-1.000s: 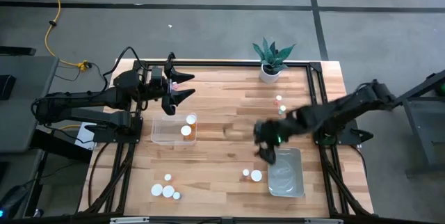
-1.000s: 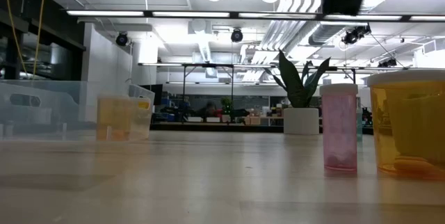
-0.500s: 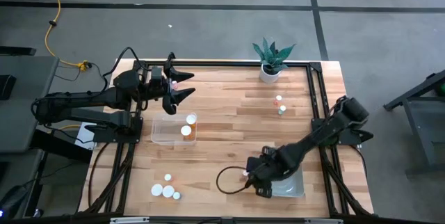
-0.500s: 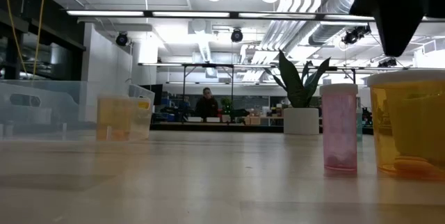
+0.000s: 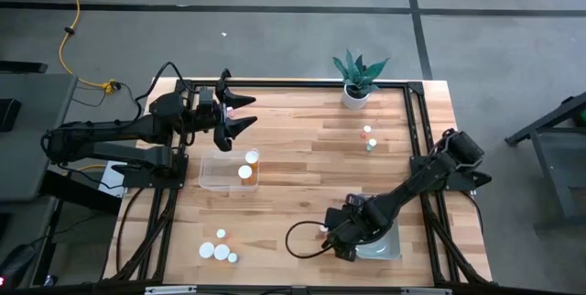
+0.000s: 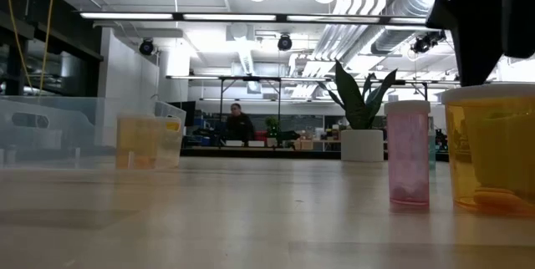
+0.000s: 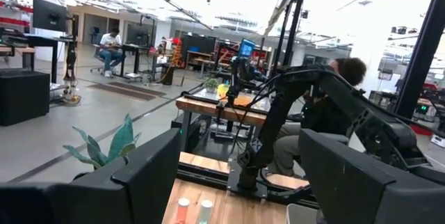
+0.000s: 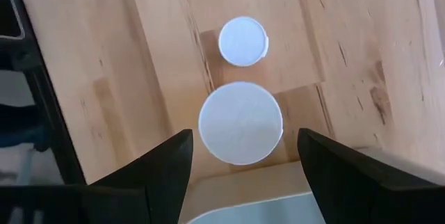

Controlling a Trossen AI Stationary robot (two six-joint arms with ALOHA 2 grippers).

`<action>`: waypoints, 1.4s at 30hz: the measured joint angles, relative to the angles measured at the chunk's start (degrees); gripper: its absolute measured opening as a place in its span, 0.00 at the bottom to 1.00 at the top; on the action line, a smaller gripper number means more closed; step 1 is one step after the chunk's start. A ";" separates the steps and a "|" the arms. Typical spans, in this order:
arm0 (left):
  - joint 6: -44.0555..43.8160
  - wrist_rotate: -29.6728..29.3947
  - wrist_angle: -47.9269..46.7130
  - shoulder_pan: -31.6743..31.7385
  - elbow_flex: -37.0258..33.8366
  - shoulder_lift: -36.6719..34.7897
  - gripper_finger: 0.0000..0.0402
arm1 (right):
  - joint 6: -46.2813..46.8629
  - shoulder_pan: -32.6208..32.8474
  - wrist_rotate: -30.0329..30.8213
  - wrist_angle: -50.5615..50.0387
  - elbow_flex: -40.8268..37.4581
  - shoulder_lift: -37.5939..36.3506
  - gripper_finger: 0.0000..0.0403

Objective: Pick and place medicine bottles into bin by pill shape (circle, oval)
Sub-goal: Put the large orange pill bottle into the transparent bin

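two bottles point(image 5: 245, 165) sit in my left bin point(image 5: 229, 172); my spread right claw point(image 8: 240, 156) hovers over a large-capped bottle point(image 8: 240, 122); most remain on the tabletop point(image 5: 293, 148).

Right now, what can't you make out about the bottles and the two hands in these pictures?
- Pill shapes: only white caps show in the right wrist view; bottles too small from above.
- Big orange bottle: cut off by the low view's right edge.
- Bottles by the right bin: hidden under the right hand in the high view.
- Left hand: its tips barely enter the low view's top.
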 joint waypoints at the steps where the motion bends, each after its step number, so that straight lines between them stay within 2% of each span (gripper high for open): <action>1: 0.02 0.02 0.00 0.00 0.00 0.00 0.70 | 0.97 -0.02 -0.30 -0.04 0.00 0.00 0.63; 5: 0.02 0.05 0.00 0.00 0.00 0.00 0.70 | 4.18 -0.07 -1.73 -0.20 0.00 0.02 0.63; 14: 0.04 0.14 0.00 0.00 0.00 0.00 0.70 | 1.03 -0.05 -0.38 0.46 0.00 0.00 0.63; 21: 0.02 0.14 0.00 0.00 0.00 0.00 0.70 | 0.67 -0.17 0.23 0.78 0.00 0.00 0.75; 25: 0.04 0.14 0.00 0.00 0.00 0.00 0.70 | 3.23 0.13 -0.44 -1.01 0.00 0.00 0.77; 42: -0.41 0.14 0.01 0.00 -0.01 -0.02 0.70 | -6.84 0.37 -0.86 1.29 0.02 2.21 0.77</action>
